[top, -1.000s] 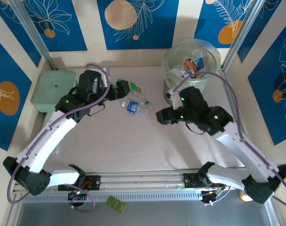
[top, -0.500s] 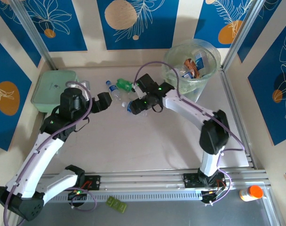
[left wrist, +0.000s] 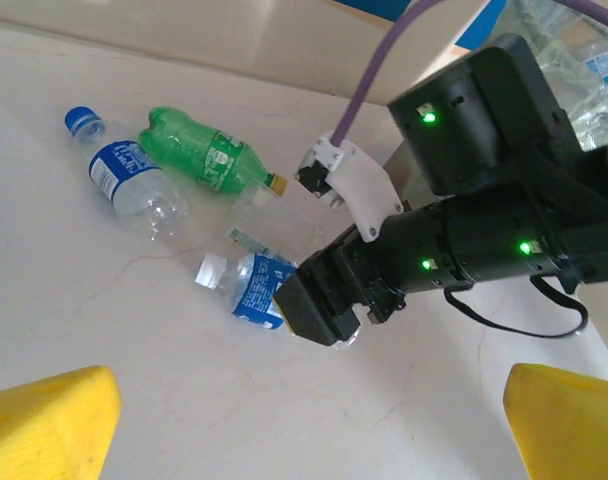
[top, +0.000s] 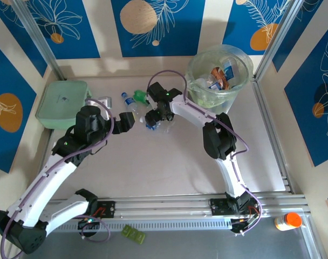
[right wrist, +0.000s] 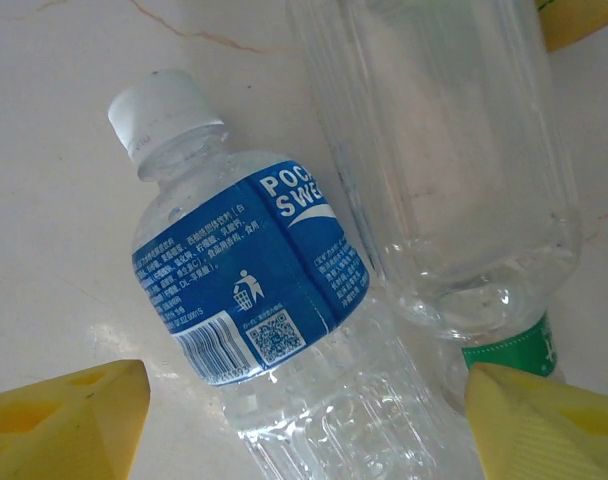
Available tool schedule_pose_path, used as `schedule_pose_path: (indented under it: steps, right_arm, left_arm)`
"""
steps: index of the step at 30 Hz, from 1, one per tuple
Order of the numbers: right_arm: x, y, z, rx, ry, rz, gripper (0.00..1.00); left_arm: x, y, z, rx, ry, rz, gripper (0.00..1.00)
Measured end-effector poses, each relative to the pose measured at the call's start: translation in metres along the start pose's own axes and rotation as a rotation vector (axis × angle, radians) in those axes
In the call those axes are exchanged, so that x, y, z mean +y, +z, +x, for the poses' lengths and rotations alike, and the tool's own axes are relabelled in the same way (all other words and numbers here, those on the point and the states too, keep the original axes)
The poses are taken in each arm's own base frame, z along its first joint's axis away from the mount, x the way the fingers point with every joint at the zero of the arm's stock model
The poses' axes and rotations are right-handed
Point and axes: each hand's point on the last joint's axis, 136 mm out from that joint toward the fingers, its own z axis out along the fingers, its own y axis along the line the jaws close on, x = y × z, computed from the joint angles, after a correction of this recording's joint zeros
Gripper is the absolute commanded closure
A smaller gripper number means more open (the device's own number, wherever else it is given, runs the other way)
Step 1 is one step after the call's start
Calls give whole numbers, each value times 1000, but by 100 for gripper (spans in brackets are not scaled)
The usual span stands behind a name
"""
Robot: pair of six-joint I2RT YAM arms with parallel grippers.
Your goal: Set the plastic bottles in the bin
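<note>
Several plastic bottles lie at the table's far middle. A white-capped bottle with a blue label (right wrist: 254, 300) (left wrist: 246, 288) (top: 151, 123) lies between the spread fingers of my right gripper (right wrist: 304, 430) (top: 152, 116) (left wrist: 322, 308), which is open and low over it. A clear bottle (right wrist: 439, 150) (left wrist: 276, 222) lies beside it, touching it. Further left lie a green bottle (left wrist: 206, 155) (top: 141, 97) and a blue-capped bottle (left wrist: 129, 180) (top: 127, 100). My left gripper (left wrist: 309, 440) (top: 124, 121) hangs open left of the pile, holding nothing. The bin (top: 220, 73) stands at the far right with bottles inside.
A flat pale-green lidded box (top: 61, 102) sits at the far left. An orange-capped bottle (top: 288, 220) lies off the table's near right corner. The right arm's white link (left wrist: 494, 230) stretches across the space right of the pile. Bare tabletop (top: 164, 162) lies in front.
The right arm has swung from beside the bin over to the bottles and lowered onto the blue-labelled one, fingers spreading. The left gripper has drawn back from the pile.
</note>
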Motion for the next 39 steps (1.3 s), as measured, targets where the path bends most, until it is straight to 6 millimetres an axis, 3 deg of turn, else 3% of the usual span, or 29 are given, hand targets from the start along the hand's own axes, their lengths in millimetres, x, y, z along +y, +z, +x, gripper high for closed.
schedule_pose_path:
  steps: [16, 22, 26, 30, 39]
  right_arm:
    - [36, 15, 18, 73, -118, -11, 22]
    - [34, 46, 26, 129, -124, 15, 23]
    - [34, 62, 31, 158, -119, 20, 35]
    - [35, 59, 24, 140, -110, 17, 40]
    - [49, 48, 32, 141, -123, 4, 50]
  left_arm:
    - [0, 0, 0, -2, 26, -2, 2]
    - [0, 0, 0, -2, 29, -2, 2]
    - [0, 0, 0, -3, 29, -5, 2]
    - [1, 0, 0, -5, 29, -8, 2]
    - [1, 0, -1, -7, 36, -12, 2]
